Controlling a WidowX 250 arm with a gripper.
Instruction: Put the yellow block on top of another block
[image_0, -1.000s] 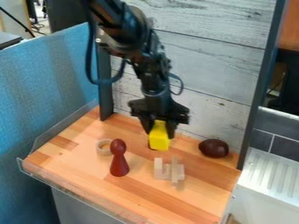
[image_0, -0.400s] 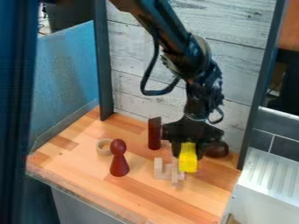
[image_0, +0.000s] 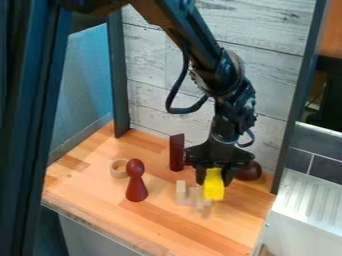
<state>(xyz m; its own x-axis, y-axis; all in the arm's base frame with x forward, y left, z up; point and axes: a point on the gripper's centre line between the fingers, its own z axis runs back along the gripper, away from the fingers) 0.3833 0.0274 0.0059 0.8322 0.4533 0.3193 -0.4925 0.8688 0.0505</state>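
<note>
1. Yellow block (image_0: 214, 187) hangs lengthwise beneath my jaws, which grip its upper end.
2. Pale blocks (image_0: 181, 192) sit lower than the jaws and slightly to the camera's left; I can't tell how much height separates them from my load.
3. I judge a small leftward correction comes first, then a straight descent, keeping that long axis upright.

The hand (image_0: 214, 181) grips a yellow block (image_0: 214, 187).

Bright, soft light on the tabletop (image_0: 157, 220), faint shadows
</note>
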